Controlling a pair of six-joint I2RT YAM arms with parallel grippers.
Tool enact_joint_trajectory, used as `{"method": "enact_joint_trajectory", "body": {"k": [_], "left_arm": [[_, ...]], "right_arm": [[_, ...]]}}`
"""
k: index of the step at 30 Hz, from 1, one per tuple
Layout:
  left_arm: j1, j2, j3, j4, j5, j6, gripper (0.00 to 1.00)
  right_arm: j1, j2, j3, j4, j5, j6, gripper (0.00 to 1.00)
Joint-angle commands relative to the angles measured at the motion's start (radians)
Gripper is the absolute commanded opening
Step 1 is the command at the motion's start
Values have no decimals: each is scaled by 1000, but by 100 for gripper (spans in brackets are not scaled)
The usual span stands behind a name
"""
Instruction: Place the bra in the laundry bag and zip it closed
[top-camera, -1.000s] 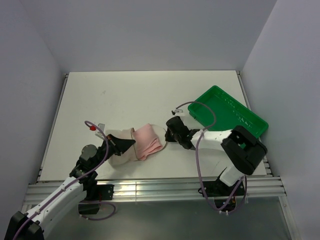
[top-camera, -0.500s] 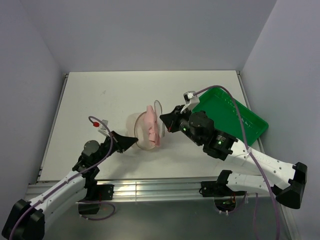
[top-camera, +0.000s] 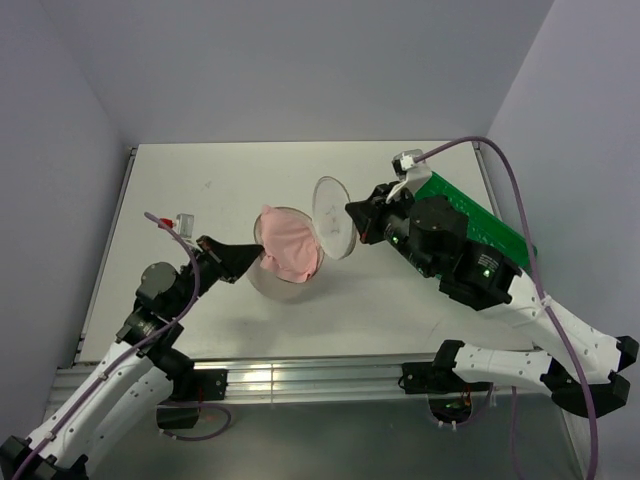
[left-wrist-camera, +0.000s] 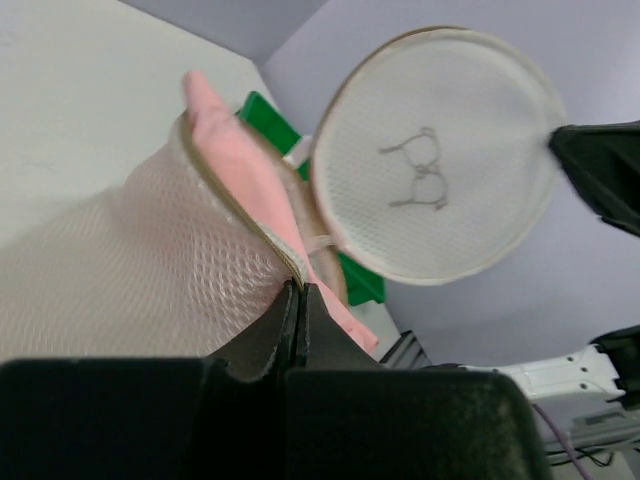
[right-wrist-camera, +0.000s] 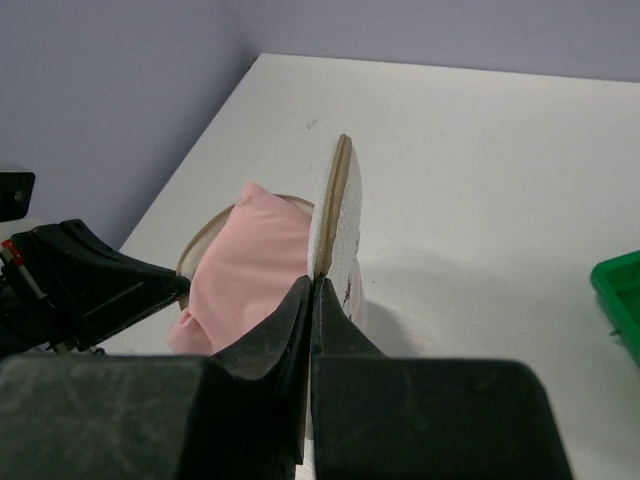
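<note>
the task looks about halfway through. the bra (top-camera: 292, 245) already sits in the lower half of the laundry bag (top-camera: 278, 285), bunched into a pink mound that rises above the pale rim, and in the left wrist view one fold pokes out past the edge. the bag itself is wide open: its upper disc (top-camera: 333, 228), the one with the small dark mark (left-wrist-camera: 420, 172), stands lifted off the lower half like a raised lid, joined to it only at one side. the left hand (left-wrist-camera: 297, 290) is fully closed, its jaws pinching the rim of the lower half on the side nearest it, which holds the bag up off the surface (top-camera: 220, 190). the right hand (right-wrist-camera: 312, 285) is likewise closed tight, gripping the edge of the upper disc and holding it up on edge over the bra. the green tray (top-camera: 500, 235) lies well apart, behind the right arm. what is left, by my reading: tuck in any fabric that overhangs the rim, fold the upper disc down onto the lower one, then find the zip pull and run it round. i cannot make out the zip pull in any view.
</note>
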Motion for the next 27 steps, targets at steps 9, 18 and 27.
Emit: {"method": "enact_joint_trajectory", "body": {"k": [9,18,27], "left_arm": [[-30,134,227,-277,-38,225,0],[-104,163,186,-417,-176,222,0],[-226,236,408,-504,-276,235,0]], "right_arm": [[-17,-26,88,-16,5,-53,0],[-27,-8,11,-10,-78,-10,0],[-30,63,146,-31,-75,-58,0]]}}
